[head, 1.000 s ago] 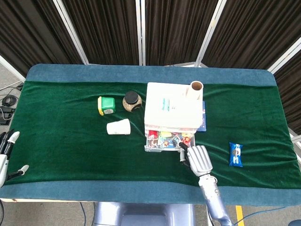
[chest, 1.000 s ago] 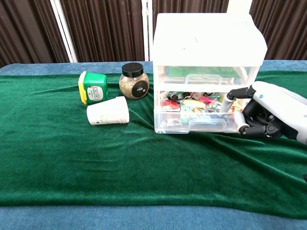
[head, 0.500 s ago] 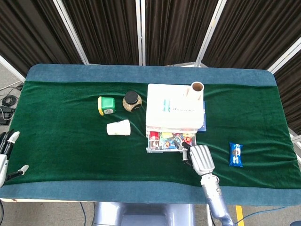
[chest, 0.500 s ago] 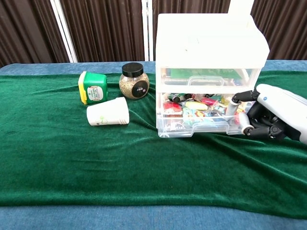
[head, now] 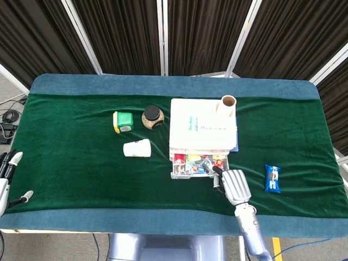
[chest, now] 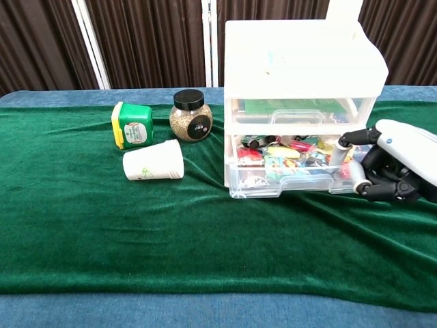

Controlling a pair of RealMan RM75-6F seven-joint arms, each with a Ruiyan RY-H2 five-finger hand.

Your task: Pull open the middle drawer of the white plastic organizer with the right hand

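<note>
The white plastic organizer [head: 202, 130] [chest: 300, 61] stands mid-table. Under its closed top drawer, the middle drawer [head: 193, 166] [chest: 287, 174], full of colourful small items, sticks out toward me. My right hand [head: 234, 185] [chest: 392, 167] is at that drawer's right front corner, with its thumb against the drawer front and its fingers curled in around the corner. My left hand [head: 5, 176] hangs off the table's near left corner with its fingers apart and nothing in it.
Left of the organizer are a green box [head: 124, 121] [chest: 132, 125], a seed jar with a black lid [head: 153, 117] [chest: 191, 115] and a paper cup on its side [head: 137, 148] [chest: 153, 160]. A cardboard tube [head: 227, 104] stands on top of the organizer. A blue snack packet [head: 273, 179] lies right.
My right hand has moved right and toward the table's front edge. The drawer and the whole organizer have slid a little to the right with it. The left hand has not moved.
</note>
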